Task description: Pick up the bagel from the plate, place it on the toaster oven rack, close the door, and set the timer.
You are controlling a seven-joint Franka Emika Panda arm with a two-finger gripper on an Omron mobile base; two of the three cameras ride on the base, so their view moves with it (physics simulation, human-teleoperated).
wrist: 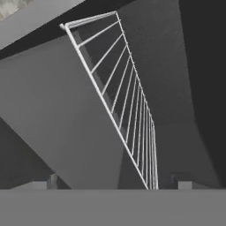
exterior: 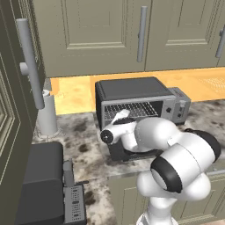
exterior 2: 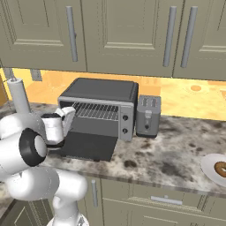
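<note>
Door (exterior 2: 89, 145) of toaster oven (exterior 2: 103, 92) folded down flat on counter (exterior 2: 176, 152); gripper (exterior 2: 66, 115) (finger spread impossible to tell) poised at cavity mouth, facing rack (wrist: 128, 101). Bagel (exterior 2: 220, 168) on plate (exterior 2: 209, 170), well apart.

A dark-grey toaster oven (exterior 2: 99, 90) with a silver front frame is seen at centre frame, its door (exterior 2: 88, 145) a flat dark panel. The toaster oven rack (wrist: 128, 101) is rendered as thin silver-white bars. At the lower right, a golden-brown bagel (exterior 2: 220, 168) is shown on a white plate (exterior 2: 209, 170). The countertop (exterior 2: 167, 150) is mottled grey and brown; the cabinets (exterior 2: 119, 31) are beige.
</note>
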